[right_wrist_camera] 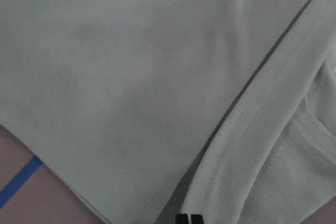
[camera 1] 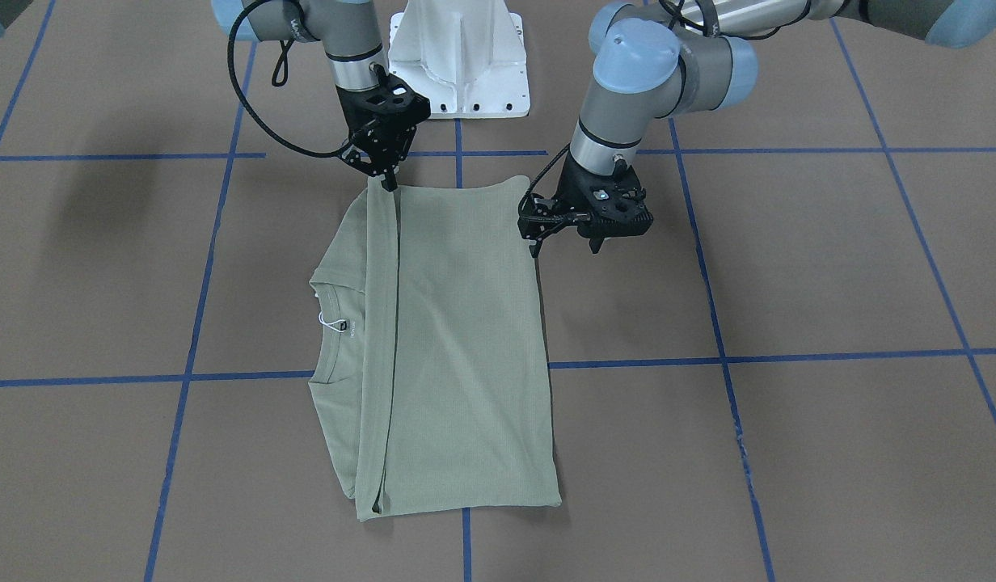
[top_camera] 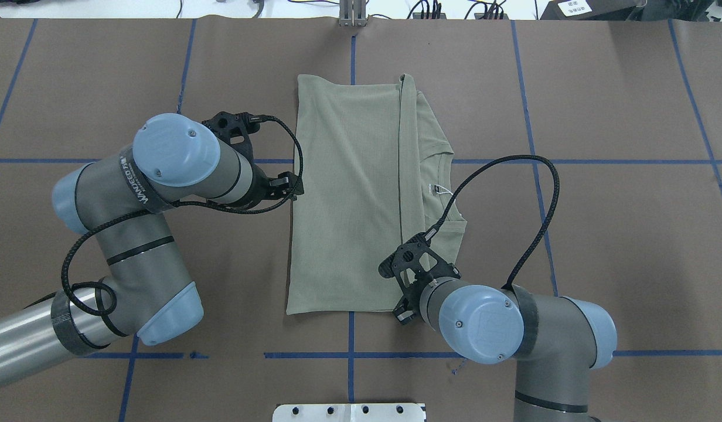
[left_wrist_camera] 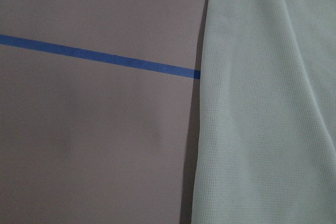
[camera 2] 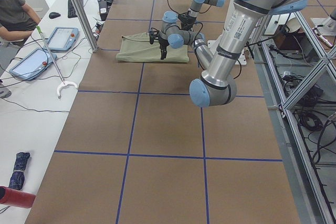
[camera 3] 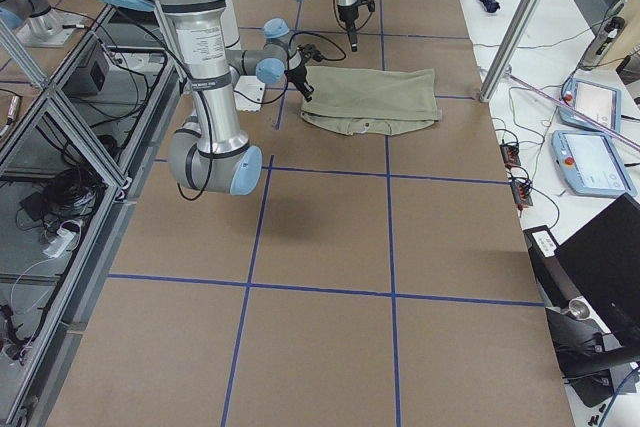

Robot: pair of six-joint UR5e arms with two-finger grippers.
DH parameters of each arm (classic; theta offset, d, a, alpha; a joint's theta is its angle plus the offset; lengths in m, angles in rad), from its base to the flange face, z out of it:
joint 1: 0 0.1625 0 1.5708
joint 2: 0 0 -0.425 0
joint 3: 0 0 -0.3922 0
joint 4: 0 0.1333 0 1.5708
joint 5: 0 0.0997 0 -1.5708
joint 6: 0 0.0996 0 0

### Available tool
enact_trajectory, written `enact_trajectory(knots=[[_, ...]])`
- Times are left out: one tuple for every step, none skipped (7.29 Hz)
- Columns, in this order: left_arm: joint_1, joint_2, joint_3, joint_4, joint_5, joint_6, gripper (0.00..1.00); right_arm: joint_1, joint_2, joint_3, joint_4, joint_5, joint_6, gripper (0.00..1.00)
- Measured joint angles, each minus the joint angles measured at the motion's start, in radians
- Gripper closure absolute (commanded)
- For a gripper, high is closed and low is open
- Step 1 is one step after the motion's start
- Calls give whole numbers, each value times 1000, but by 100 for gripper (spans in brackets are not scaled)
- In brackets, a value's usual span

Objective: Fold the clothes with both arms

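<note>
Sage-green shirt (camera 1: 457,347) flat on brown table (camera 1: 789,267), mid-table, folded into a long rectangle running near (robot side) to far, across a blue tape line (camera 1: 789,354); ribbed neck (top_camera: 434,176) and white hang tag (top_camera: 438,189) on the right side, poking out past a folded-over strip (camera 1: 381,347) of cloth laid near-to-far along the rectangle's right part; surface smooth, a few soft creases only. Right gripper (camera 1: 390,182) tip-down at the near end of that strip, right arm (top_camera: 484,322) bent in from the near right; pads (right_wrist_camera: 182,217) pressed almost together in the right wrist view, strip edge leading straight up to them; cloth peaked slightly at the tips in the front-facing view, so apparently pinched on the shirt's near edge. Left gripper (camera 1: 564,242) beside the shirt's left edge, left arm (top_camera: 162,176) reaching in from the near left; jaws spread wide, nothing held; one fingertip (camera 1: 535,249) right at the cloth's edge, contact too close to call, the other out over bare table; left wrist view just table, tape and the shirt's straight left edge. White pedestal (camera 1: 457,65) at the near edge between the arms. Beyond the far edge, a seated person (camera 2: 13,9) and two tablets (camera 2: 63,38) on a white bench.
</note>
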Motion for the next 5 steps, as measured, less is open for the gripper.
enact_trajectory(knots=[[0,-1,0,0,0,-1,0,9,-28,9,0,23,36,100],[0,-1,-1,0,0,-2,0,15,-77,32,1,56,91,100],[1,-2,-1,0,0,-3,0,24,-153,82,2,116,172,100],[2,-2,-2,1,0,-3,0,35,-242,145,4,192,270,100],[3,-4,-2,1,0,-3,0,40,-307,184,5,253,383,91]])
